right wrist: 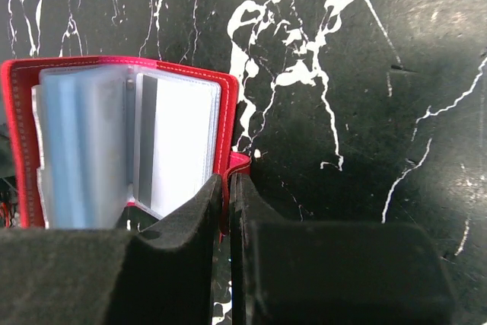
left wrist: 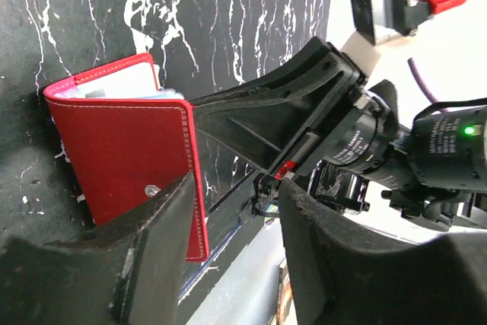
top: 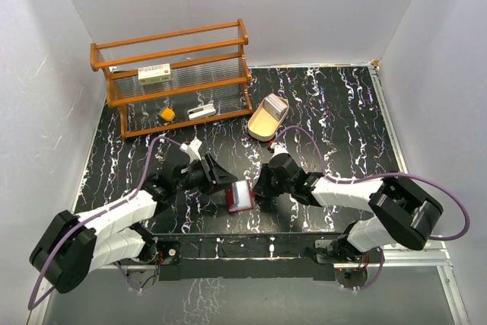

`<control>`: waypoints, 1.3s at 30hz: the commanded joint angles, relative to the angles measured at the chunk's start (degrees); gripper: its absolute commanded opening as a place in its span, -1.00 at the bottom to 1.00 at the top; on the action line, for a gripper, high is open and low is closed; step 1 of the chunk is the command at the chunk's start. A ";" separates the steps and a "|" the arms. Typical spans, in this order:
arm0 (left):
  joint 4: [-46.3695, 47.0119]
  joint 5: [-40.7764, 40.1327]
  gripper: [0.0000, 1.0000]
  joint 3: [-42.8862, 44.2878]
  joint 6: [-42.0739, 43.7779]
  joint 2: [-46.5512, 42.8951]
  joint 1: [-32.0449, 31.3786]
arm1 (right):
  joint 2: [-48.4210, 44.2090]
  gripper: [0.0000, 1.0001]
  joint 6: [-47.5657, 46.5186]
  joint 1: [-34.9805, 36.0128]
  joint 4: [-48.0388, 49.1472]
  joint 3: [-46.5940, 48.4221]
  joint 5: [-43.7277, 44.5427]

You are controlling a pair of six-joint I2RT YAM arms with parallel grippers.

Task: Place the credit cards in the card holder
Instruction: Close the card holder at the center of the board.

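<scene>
The card holder (top: pixel 240 197), a red folding wallet, stands open on the black marbled table between my two grippers. My right gripper (right wrist: pixel 230 176) is shut on its red snap tab (right wrist: pixel 240 164). The right wrist view shows its clear and bluish sleeves (right wrist: pixel 84 146), one holding a whitish card with a dark stripe (right wrist: pixel 179 142). My left gripper (left wrist: pixel 236 188) is open beside the wallet's red cover (left wrist: pixel 122 157); one finger (left wrist: pixel 152 249) lies against that cover and nothing sits between the jaws. A pale stack of credit cards (top: pixel 276 103) rests in the far end of a tan tray.
The tan oval tray (top: pixel 261 125) sits behind the grippers. A wooden shelf rack (top: pixel 175 74) at the back left holds a white red-labelled box (top: pixel 154 74), a yellow item (top: pixel 167 114) and a small white item (top: pixel 201 112). White walls enclose the table.
</scene>
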 commanded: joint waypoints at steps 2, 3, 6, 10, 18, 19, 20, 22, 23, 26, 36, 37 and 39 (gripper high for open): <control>9.37 3.89 -0.18 -2.23 -1.24 5.13 -0.46 | 0.94 -1.00 -0.84 0.44 7.35 -1.13 -2.40; 8.90 3.74 -0.23 -2.02 -0.25 6.05 -0.43 | 1.23 -1.00 -1.14 0.45 7.23 -0.95 -2.33; 8.33 3.53 -0.40 -1.56 1.50 8.16 -0.51 | 1.72 -1.00 -1.81 0.44 6.11 -0.15 -1.91; 5.10 2.04 -0.57 -0.37 3.88 8.86 -0.51 | 0.85 -0.96 -1.85 0.42 4.99 -0.17 -1.23; 0.57 -0.50 -0.70 0.99 7.31 10.02 -0.49 | -0.62 -0.92 -2.17 0.42 3.37 -0.09 -0.03; 0.33 -0.55 -0.65 1.10 7.56 10.35 -0.51 | -0.56 -0.91 -2.17 0.43 3.34 -0.04 -0.03; -0.02 -0.63 -0.62 1.19 7.70 10.67 -0.51 | -0.56 -0.90 -2.21 0.42 3.19 0.04 -0.15; -0.24 -0.64 -0.49 1.45 8.04 11.34 -0.45 | -0.49 -0.89 -2.28 0.42 3.07 0.21 -0.03; -0.42 -0.64 -0.39 1.52 8.14 11.51 -0.55 | -0.48 -0.89 -2.31 0.38 2.99 0.30 -0.07; -0.51 -0.48 -0.39 1.89 8.56 11.81 -0.51 | -0.09 -0.89 -2.62 0.42 2.65 0.73 0.02; -9.01 -3.33 -0.53 5.64 10.94 7.82 -0.56 | 0.31 -0.93 -2.90 0.42 2.54 1.04 0.11; -10.63 -4.39 -0.59 5.80 11.43 7.05 -0.52 | 0.38 -0.94 -2.83 0.43 2.62 1.03 0.01; -12.79 -6.00 -0.74 5.96 12.38 6.23 -0.48 | 0.36 -0.95 -2.81 0.42 2.76 0.93 -0.13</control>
